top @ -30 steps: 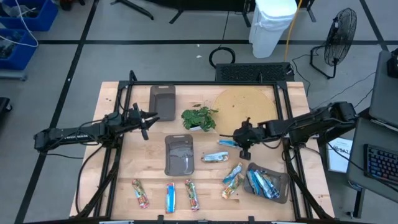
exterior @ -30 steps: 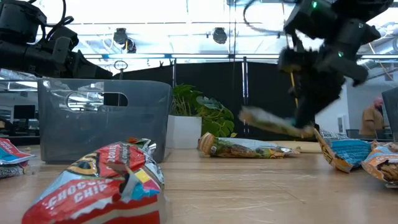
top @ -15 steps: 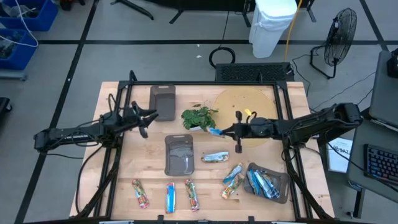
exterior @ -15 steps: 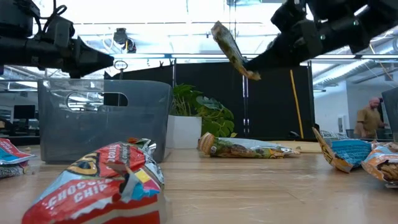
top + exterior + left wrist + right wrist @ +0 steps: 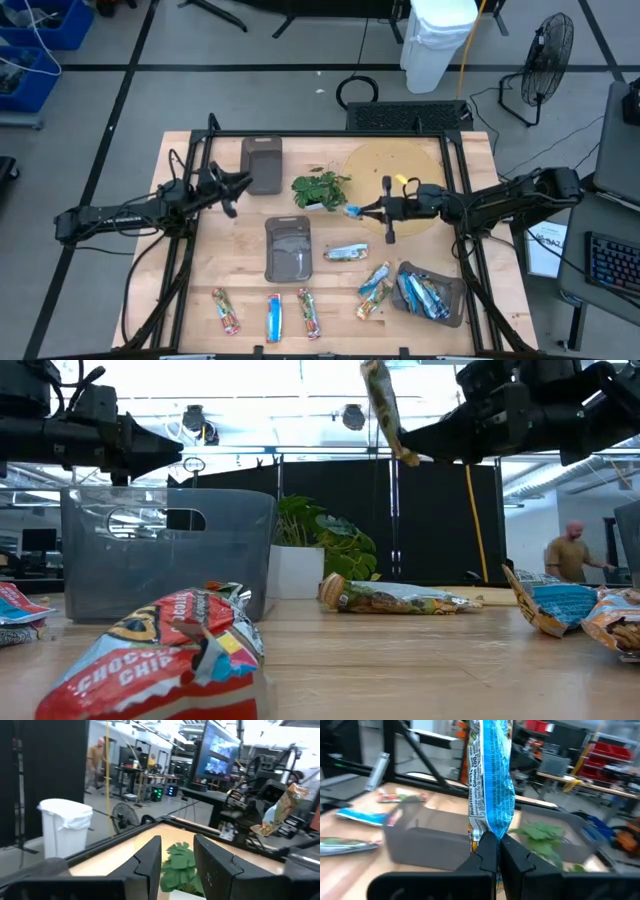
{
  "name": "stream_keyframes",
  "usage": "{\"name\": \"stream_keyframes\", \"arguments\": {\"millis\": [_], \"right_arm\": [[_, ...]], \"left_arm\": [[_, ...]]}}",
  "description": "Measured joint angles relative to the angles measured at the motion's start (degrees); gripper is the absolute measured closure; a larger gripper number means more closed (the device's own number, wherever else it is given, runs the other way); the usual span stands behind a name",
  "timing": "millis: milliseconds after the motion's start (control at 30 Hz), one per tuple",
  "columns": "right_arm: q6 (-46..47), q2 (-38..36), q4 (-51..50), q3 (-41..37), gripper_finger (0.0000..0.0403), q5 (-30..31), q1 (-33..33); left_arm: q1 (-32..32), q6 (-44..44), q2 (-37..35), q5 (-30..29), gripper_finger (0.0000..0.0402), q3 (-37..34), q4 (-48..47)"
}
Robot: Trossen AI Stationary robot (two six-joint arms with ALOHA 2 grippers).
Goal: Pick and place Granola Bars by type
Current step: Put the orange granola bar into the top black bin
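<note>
right gripper (image 5: 492, 851) pinches blue bar (image 5: 491, 785); wrapper reads "calories 100".

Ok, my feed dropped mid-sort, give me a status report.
Right gripper shut on a blue granola bar, held up beside the plant. Left gripper open, empty, near the far tray. Nothing blocking.

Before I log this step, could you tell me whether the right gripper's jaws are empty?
No, in the right wrist view the right gripper is shut on a blue-wrapped granola bar standing up from it.
</note>
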Motion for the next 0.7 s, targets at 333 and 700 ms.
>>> {"name": "stream_keyframes", "arguments": {"millis": [333, 700], "right_arm": [[-0.9, 0.0, 0.0, 0.0, 0.0402, -2.3, -0.5], [0.7, 0.0, 0.0, 0.0, 0.0402, -2.3, -1.0]], "left_arm": [[-3.1, -1.1, 8.1, 9.3, 0.0283, 0.1, 13.2], [-9.7, 6.3, 34.9, 3.1, 0.0148, 18.5, 13.7]]}}
